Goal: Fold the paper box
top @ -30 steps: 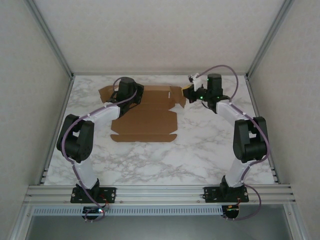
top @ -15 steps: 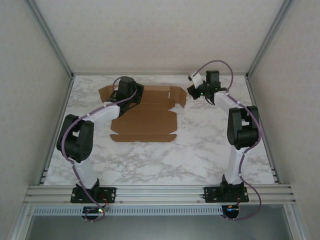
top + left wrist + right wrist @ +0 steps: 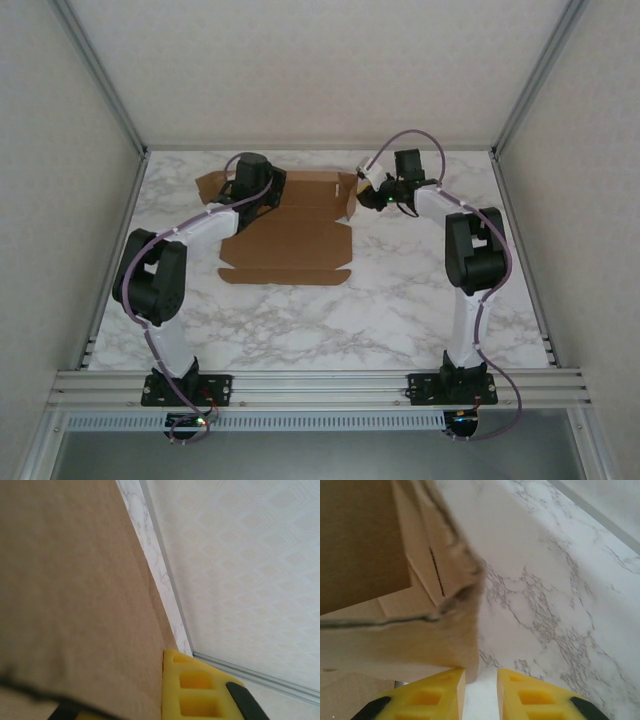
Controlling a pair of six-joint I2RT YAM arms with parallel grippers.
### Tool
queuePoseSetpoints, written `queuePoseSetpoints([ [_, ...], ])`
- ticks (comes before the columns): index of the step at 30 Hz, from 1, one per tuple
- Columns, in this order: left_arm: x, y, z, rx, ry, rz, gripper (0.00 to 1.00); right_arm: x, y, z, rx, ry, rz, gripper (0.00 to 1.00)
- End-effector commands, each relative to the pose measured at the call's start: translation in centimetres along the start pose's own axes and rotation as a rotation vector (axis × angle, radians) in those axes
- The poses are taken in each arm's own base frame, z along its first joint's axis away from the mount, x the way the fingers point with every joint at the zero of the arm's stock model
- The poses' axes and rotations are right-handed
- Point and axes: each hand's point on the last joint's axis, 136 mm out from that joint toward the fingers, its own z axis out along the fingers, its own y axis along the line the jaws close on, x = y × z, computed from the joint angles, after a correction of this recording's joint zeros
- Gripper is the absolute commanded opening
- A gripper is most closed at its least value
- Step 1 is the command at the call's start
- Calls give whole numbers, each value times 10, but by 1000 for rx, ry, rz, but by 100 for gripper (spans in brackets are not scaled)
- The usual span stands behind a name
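The paper box (image 3: 290, 240) is a partly folded brown cardboard sheet lying on the back half of the table. My left gripper (image 3: 250, 188) holds its back left part. In the left wrist view the cardboard (image 3: 75, 580) lies against one yellow finger (image 3: 200, 690), the other finger is hidden behind it, and the jaws are shut on the panel. My right gripper (image 3: 366, 190) is at the sheet's raised right flap (image 3: 350, 195). In the right wrist view its fingers (image 3: 435, 692) stand apart, and the flap's corner (image 3: 465, 650) reaches just into the gap beside the left finger.
The marble table (image 3: 400, 300) is fenced by aluminium rails (image 3: 310, 380) and pale walls. The back rail (image 3: 260, 677) runs close behind the left gripper. Bare marble (image 3: 545, 605) lies to the right of the flap.
The right gripper's jaws have parted and its wrist has swung left, back to the box's right flap. The left arm has stayed put, and the sheet's right flap has moved inward.
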Motion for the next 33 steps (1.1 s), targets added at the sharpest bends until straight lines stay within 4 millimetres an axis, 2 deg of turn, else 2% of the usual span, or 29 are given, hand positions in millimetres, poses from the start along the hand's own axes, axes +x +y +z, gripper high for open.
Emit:
queuePoseSetpoints([
  [1,-3,51,-1,-181,0,37,0,-16,26,0,-75,-39,-57,25],
  [11,-2,52,4,-181,10,32,0,-28,55,-3,-128,-33,-127,26],
  [26,2,46,3,-148,40,31,0,-57,78,-1,-151,-72,-183,27],
  [29,5,46,2,-141,49,29,0,-61,73,2,-101,-69,-167,28],
  [33,6,47,-1,-136,51,30,0,-60,49,9,45,-54,-127,30],
])
